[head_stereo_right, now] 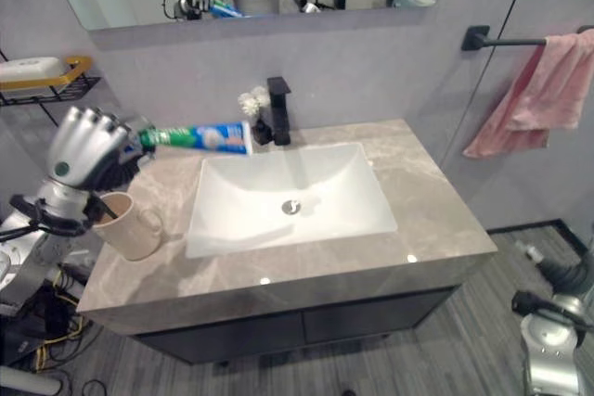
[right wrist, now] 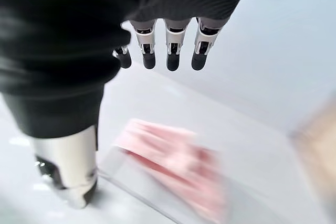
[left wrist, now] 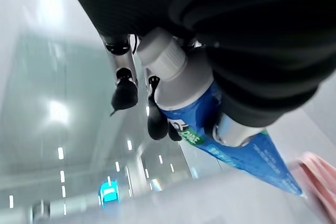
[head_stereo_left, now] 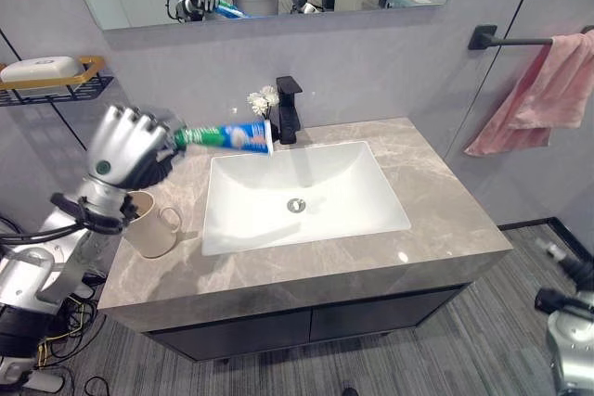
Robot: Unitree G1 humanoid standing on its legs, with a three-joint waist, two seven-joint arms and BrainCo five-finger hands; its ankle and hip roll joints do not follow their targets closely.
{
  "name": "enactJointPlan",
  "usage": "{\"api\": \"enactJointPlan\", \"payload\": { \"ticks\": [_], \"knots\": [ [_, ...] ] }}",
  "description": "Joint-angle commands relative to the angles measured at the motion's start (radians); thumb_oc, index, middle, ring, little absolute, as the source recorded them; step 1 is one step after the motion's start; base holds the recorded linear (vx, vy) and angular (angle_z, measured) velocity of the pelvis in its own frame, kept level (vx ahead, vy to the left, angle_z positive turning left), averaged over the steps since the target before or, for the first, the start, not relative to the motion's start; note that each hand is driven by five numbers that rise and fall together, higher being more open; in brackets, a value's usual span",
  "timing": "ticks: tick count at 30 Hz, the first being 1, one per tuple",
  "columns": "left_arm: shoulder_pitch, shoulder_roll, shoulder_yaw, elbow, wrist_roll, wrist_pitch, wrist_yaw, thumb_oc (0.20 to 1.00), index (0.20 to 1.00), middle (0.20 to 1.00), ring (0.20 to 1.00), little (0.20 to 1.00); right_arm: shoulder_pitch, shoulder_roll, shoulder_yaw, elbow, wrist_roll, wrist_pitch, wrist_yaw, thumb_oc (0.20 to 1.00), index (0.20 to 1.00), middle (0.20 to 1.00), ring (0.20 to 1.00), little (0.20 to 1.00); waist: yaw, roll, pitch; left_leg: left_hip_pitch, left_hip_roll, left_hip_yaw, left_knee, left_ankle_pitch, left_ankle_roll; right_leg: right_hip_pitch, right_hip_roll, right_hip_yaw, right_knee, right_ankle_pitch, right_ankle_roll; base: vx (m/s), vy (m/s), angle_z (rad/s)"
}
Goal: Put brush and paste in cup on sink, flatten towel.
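Observation:
My left hand is shut on a blue and green toothpaste tube, gripping its white cap end. The tube lies level in the air over the counter's left part, its flat tail reaching the sink's back left corner. Just below the hand a beige mug stands on the counter. A pink towel hangs bunched on a black wall bar at the right. My right hand hangs low to the right of the cabinet with straight fingers and holds nothing; the towel shows blurred beyond it.
A white basin is set in the grey stone counter. A black tap and small white flowers stand behind it. A wire shelf with soap sticks out of the left wall, above the mug.

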Motion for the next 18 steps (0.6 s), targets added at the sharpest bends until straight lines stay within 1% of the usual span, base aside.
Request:
{"api": "enactJointPlan", "payload": {
  "ticks": [1, 3, 4, 5, 6, 8, 9, 10, 11, 13, 15, 16, 17, 18],
  "knots": [
    [-0.153, 0.004, 0.069, -0.024, -0.017, 0.057, 0.09, 0.2, 0.2, 0.2, 0.2, 0.2, -0.119, -0.08, 0.049, -0.116, -0.051, -0.069, -0.002, 1.0, 1.0, 1.0, 1.0, 1.0, -0.013, -0.025, -0.07, -0.03, 0.047, -0.03, 0.005, 0.034, -0.034, 0.053, -0.071, 0.058, 0.007, -0.025, 0.072, 0.0, 0.0, 0.0],
    [-0.214, 0.007, 0.049, -0.031, -0.023, 0.066, 0.098, 0.2, 0.2, 0.2, 0.2, 0.2, -0.183, -0.074, 0.132, -0.154, -0.005, -0.093, 0.055, 1.0, 1.0, 1.0, 1.0, 1.0, -0.009, -0.029, -0.071, -0.025, 0.046, -0.03, 0.005, 0.035, -0.032, 0.055, -0.07, 0.058, 0.016, -0.03, 0.072, 0.0, 0.0, 0.0],
    [-0.255, 0.007, 0.033, -0.033, -0.027, 0.072, 0.102, 0.2, 0.2, 0.2, 0.2, 0.2, -0.22, -0.072, 0.188, -0.168, 0.042, -0.105, 0.101, 1.0, 1.0, 1.0, 1.0, 1.0, -0.008, -0.032, -0.071, -0.023, 0.046, -0.029, 0.005, 0.036, -0.032, 0.056, -0.07, 0.059, 0.018, -0.031, 0.072, -0.04, 0.012, -0.01],
    [-0.314, 0.0, 0.001, -0.032, -0.04, 0.078, 0.107, 0.2, 0.2, 0.2, 0.2, 0.2, -0.267, -0.032, 0.274, -0.178, 0.179, -0.133, 0.166, 1.0, 1.0, 1.0, 1.0, 1.0, -0.001, -0.032, -0.075, -0.021, 0.045, -0.028, 0.005, 0.037, -0.031, 0.059, -0.07, 0.057, 0.017, -0.03, 0.071, -0.06, 0.009, -0.04],
    [-0.356, 0.001, -0.022, -0.023, -0.051, 0.081, 0.117, 0.2, 0.2, 0.2, 0.2, 0.2, -0.299, -0.011, 0.328, -0.169, 0.303, -0.153, 0.237, 1.0, 1.0, 1.0, 1.0, 1.0, 0.002, -0.038, -0.072, -0.019, 0.045, -0.025, 0.005, 0.043, -0.029, 0.059, -0.071, 0.057, 0.017, -0.025, 0.069, -0.06, 0.007, -0.07],
    [-0.421, -0.031, -0.066, -0.026, -0.076, 0.086, 0.134, 0.2, 0.2, 0.2, 0.2, 0.2, -0.36, 0.076, 0.43, -0.118, 0.609, -0.192, 0.354, 1.0, 1.0, 1.0, 1.0, 1.0, 0.015, -0.044, -0.072, -0.019, 0.044, -0.026, 0.005, 0.045, -0.028, 0.061, -0.073, 0.054, 0.014, -0.023, 0.069, -0.05, 0.007, -0.04],
    [-0.444, -0.044, -0.088, -0.019, -0.094, 0.087, 0.138, 0.2, 0.2, 0.2, 0.2, 0.2, -0.402, 0.116, 0.495, -0.076, 0.711, -0.194, 0.378, 1.0, 1.0, 1.0, 1.0, 1.0, 0.025, -0.048, -0.073, -0.018, 0.042, -0.026, 0.005, 0.047, -0.027, 0.061, -0.074, 0.053, 0.013, -0.021, 0.069, 0.0, 0.0, 0.0],
    [-0.447, -0.043, -0.089, -0.017, -0.095, 0.087, 0.138, 0.2, 0.2, 0.2, 0.2, 0.2, -0.407, 0.116, 0.495, -0.07, 0.715, -0.197, 0.381, 1.0, 1.0, 1.0, 1.0, 1.0, 0.024, -0.049, -0.075, -0.018, 0.042, -0.026, 0.005, 0.041, -0.028, 0.062, -0.075, 0.054, 0.01, -0.025, 0.07, 0.0, 0.0, 0.0],
    [-0.477, -0.065, -0.113, -0.03, -0.117, 0.09, 0.142, 0.2, 0.2, 0.2, 0.2, 0.2, -0.454, 0.174, 0.592, -0.061, 0.854, -0.178, 0.445, 1.0, 1.0, 1.0, 1.0, 1.0, 0.036, -0.053, -0.076, -0.017, 0.041, -0.025, 0.005, 0.042, -0.028, 0.063, -0.076, 0.053, 0.011, -0.024, 0.068, 0.0, 0.0, 0.0],
    [-0.507, -0.087, -0.148, -0.036, -0.15, 0.089, 0.137, 0.2, 0.2, 0.2, 0.2, 0.2, -0.518, 0.215, 0.696, -0.027, 0.903, -0.144, 0.459, 1.0, 1.0, 1.0, 1.0, 1.0, 0.049, -0.057, -0.079, -0.016, 0.04, -0.025, 0.005, 0.043, -0.029, 0.067, -0.078, 0.052, 0.01, -0.025, 0.066, -0.01, 0.004, -0.02],
    [-0.544, -0.087, -0.186, -0.027, -0.173, 0.092, 0.13, 0.2, 0.2, 0.2, 0.2, 0.2, -0.604, 0.205, 0.79, -0.021, 0.891, -0.095, 0.48, 1.0, 1.0, 1.0, 1.0, 1.0, 0.054, -0.062, -0.073, -0.015, 0.038, -0.026, 0.005, 0.045, -0.03, 0.069, -0.08, 0.05, 0.013, -0.025, 0.064, 0.0, 0.0, 0.0],
    [-0.554, -0.109, -0.217, -0.038, -0.193, 0.085, 0.124, 0.2, 0.2, 0.2, 0.2, 0.2, -0.654, 0.209, 0.831, -0.057, 0.905, -0.092, 0.503, 1.0, 1.0, 1.0, 1.0, 1.0, 0.058, -0.063, -0.072, -0.016, 0.037, -0.028, 0.005, 0.045, -0.03, 0.072, -0.081, 0.046, 0.014, -0.027, 0.063, 0.0, 0.0, 0.0],
    [-0.556, -0.108, -0.218, -0.037, -0.193, 0.085, 0.124, 0.2, 0.2, 0.2, 0.2, 0.2, -0.656, 0.209, 0.831, -0.056, 0.906, -0.093, 0.504, 1.0, 1.0, 1.0, 1.0, 1.0, 0.058, -0.063, -0.071, -0.015, 0.037, -0.029, 0.005, 0.045, -0.03, 0.073, -0.081, 0.045, 0.014, -0.027, 0.063, 0.0, 0.0, 0.0],
    [-0.55, -0.131, -0.236, -0.049, -0.203, 0.078, 0.119, 0.2, 0.2, 0.2, 0.2, 0.2, -0.701, 0.257, 0.866, -0.063, 0.953, -0.105, 0.532, 1.0, 1.0, 1.0, 1.0, 1.0, 0.068, -0.065, -0.069, -0.017, 0.036, -0.033, 0.005, 0.046, -0.03, 0.082, -0.083, 0.038, 0.01, -0.029, 0.062, 0.02, 0.009, 0.07]
  ]
}}
